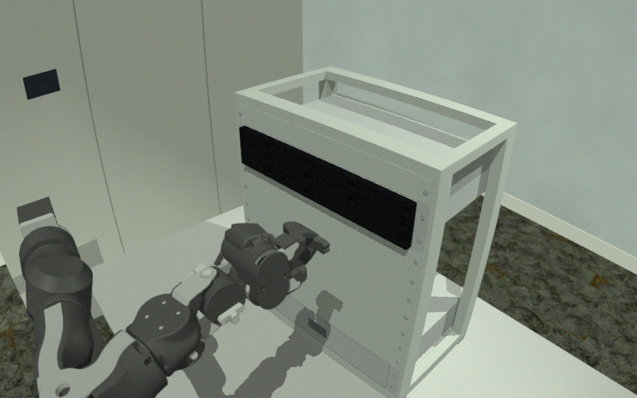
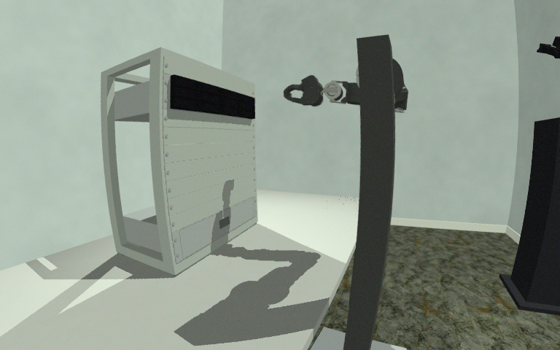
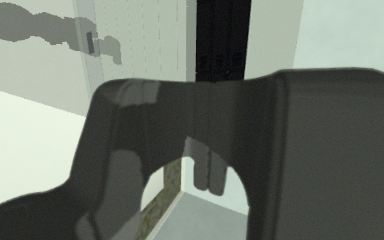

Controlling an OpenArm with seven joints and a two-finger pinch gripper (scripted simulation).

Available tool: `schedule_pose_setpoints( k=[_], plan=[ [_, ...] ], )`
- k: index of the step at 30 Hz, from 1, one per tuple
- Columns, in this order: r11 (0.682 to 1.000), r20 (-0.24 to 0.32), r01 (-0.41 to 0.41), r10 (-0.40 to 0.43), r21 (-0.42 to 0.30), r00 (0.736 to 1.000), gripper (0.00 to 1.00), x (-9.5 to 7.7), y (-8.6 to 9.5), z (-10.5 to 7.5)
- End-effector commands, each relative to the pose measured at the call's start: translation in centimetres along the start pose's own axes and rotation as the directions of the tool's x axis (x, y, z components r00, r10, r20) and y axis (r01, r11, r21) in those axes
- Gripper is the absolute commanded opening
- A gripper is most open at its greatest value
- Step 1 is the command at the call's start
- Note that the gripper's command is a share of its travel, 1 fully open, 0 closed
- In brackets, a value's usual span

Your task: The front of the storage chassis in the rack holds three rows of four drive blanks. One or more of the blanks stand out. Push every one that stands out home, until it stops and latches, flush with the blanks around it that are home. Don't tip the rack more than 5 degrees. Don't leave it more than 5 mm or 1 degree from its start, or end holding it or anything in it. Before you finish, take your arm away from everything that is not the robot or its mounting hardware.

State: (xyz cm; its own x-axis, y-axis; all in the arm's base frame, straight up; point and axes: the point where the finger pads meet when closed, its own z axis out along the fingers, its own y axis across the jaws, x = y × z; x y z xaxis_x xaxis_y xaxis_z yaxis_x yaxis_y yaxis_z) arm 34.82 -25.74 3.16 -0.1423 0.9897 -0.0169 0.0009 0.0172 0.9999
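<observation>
The pale grey rack (image 1: 434, 235) (image 2: 159, 165) (image 3: 150, 40) stands upright on the white table (image 1: 493, 361) (image 2: 123, 313). The black front of the storage chassis (image 1: 328, 187) (image 2: 210, 98) (image 3: 222, 40) runs across its upper part. The front looks even in every view, and I cannot make out a blank that stands out. My gripper (image 1: 323, 244) (image 2: 285, 94) (image 3: 215, 136) is shut with nothing between the fingers. It hangs in free air in front of the rack, clear of it, at about the height of the chassis, with the fingertips pointing toward the rack.
Blank pale panels (image 1: 357, 290) fill the rack's front below the chassis, with a small dark label (image 1: 317, 327) (image 2: 224, 223) near the bottom. A dark upright post (image 2: 371, 185) stands at the table's edge. A black pedestal (image 2: 540, 214) stands on the floor at the right.
</observation>
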Motion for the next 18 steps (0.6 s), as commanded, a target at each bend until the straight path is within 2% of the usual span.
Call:
schedule_pose_setpoints(
  k=[1, 7, 9, 14, 18],
  plan=[
    [1.000, -0.009, -0.011, 0.011, -0.010, 1.000, 0.00, 0.1, 0.1, -0.4],
    [1.000, -0.009, -0.010, 0.010, -0.009, 1.000, 0.00, 0.1, 0.0, -2.9],
    [1.000, -0.009, -0.010, 0.010, -0.009, 1.000, 0.00, 0.1, 0.0, -2.9],
    [1.000, -0.010, -0.010, 0.010, -0.009, 1.000, 0.00, 0.0, 0.0, -4.8],
    [1.000, -0.009, -0.010, 0.010, -0.009, 1.000, 0.00, 0.0, 0.0, -5.2]
  ],
)
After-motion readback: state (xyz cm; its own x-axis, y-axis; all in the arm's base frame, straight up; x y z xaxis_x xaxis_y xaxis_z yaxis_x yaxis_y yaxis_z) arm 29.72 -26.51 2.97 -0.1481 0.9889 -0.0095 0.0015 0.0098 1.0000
